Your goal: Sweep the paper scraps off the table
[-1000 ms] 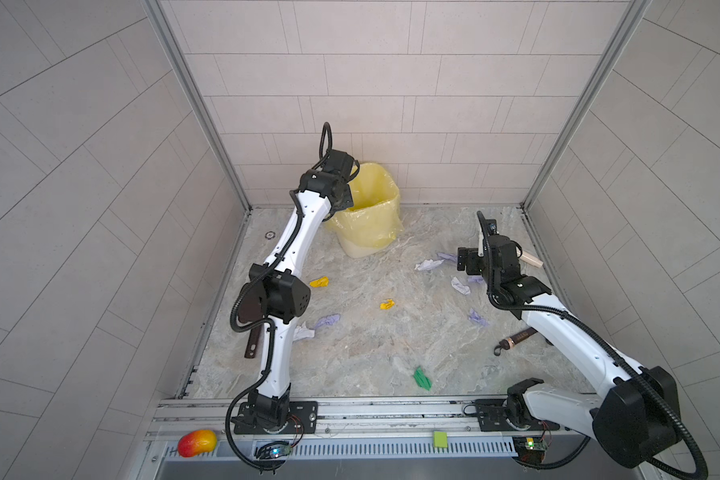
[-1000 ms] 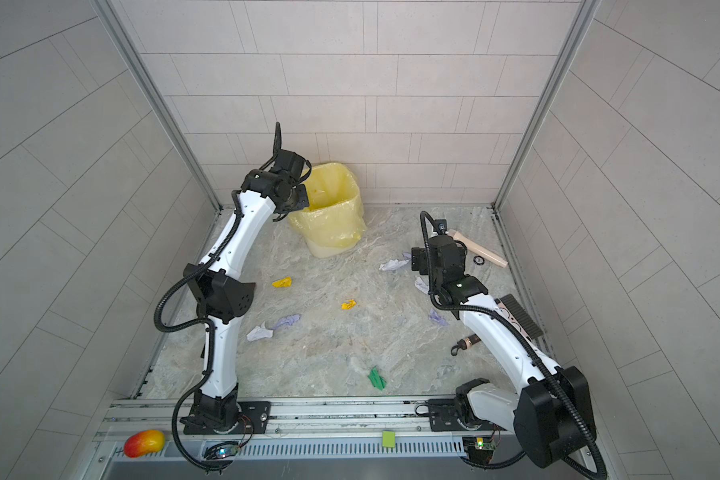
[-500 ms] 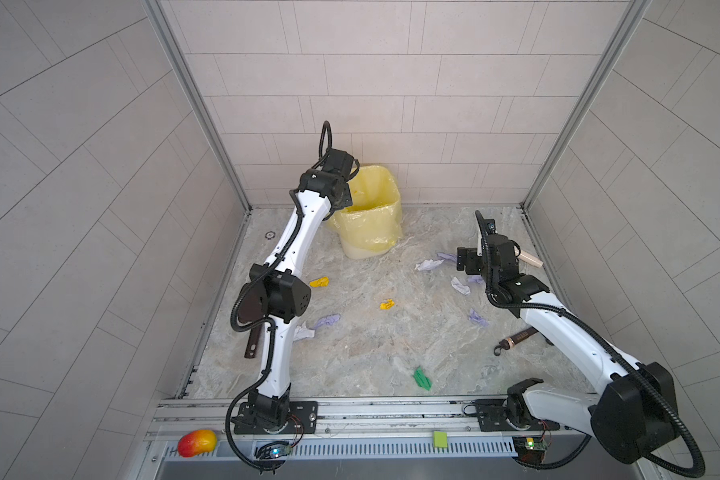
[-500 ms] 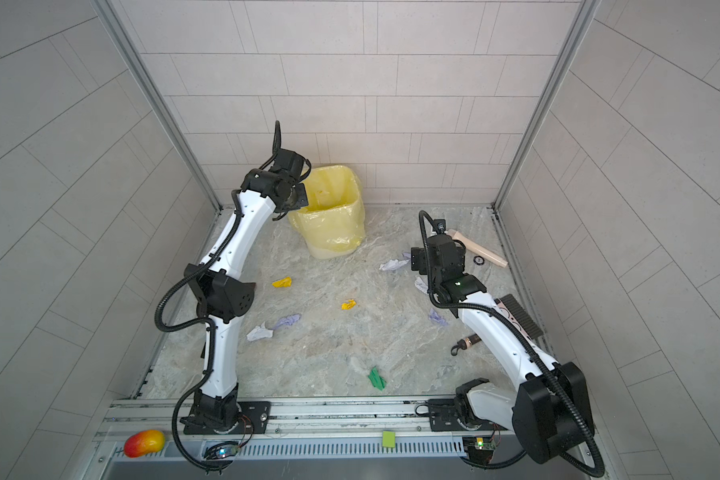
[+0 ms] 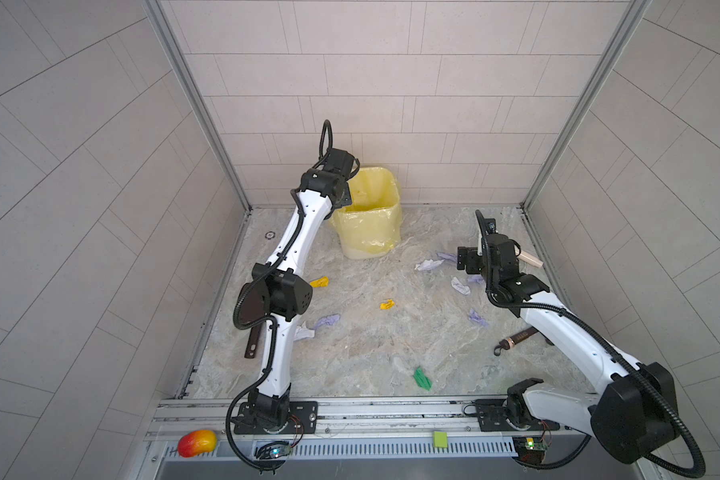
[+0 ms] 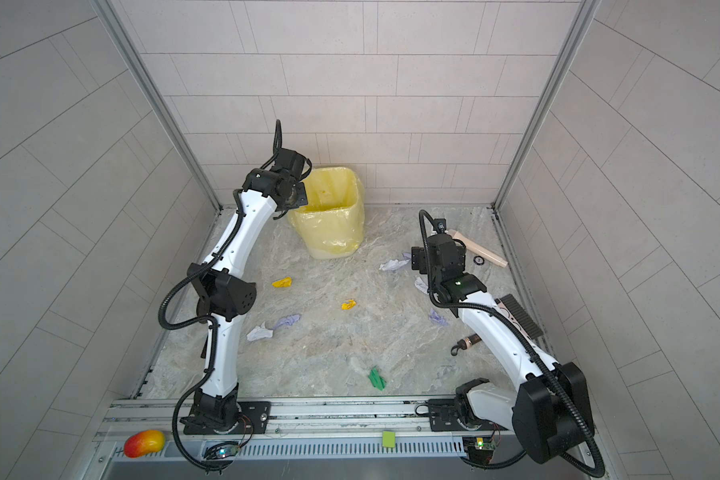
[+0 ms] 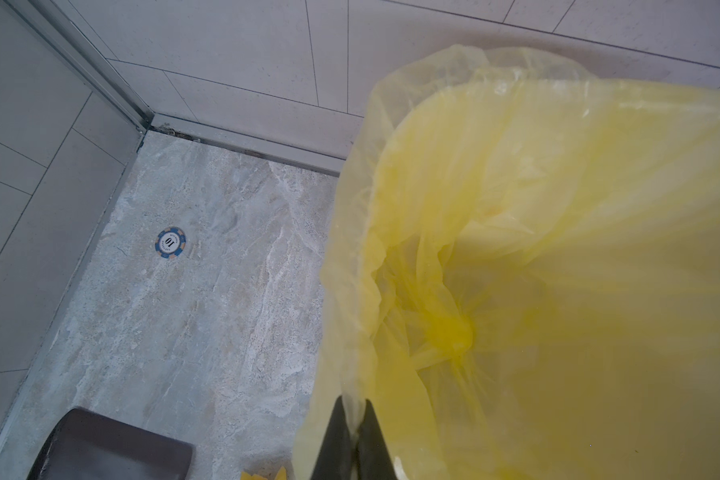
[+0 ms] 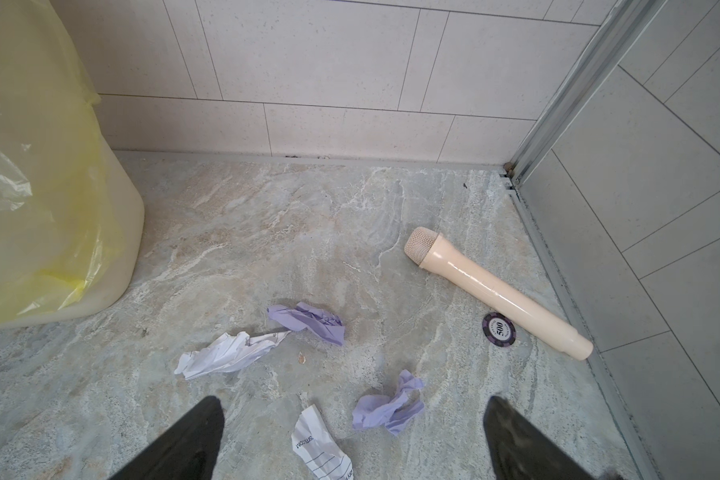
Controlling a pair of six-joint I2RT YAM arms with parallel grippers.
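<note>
Nothing has visibly shifted since a second ago: the paper scraps [image 5: 386, 304] lie scattered over the table [image 5: 362, 353], yellow bits near the middle and at ten o'clock, a lilac and white pair at eight, a green one at five, more lilac and white at two to three o'clock. Above that last cluster hangs the right gripper [image 8: 354, 400], jaws spread wide and empty. At twelve o'clock the left gripper [image 7: 352, 405] is pinched closed on the rim of the yellow bag [image 7: 558, 249].
</note>
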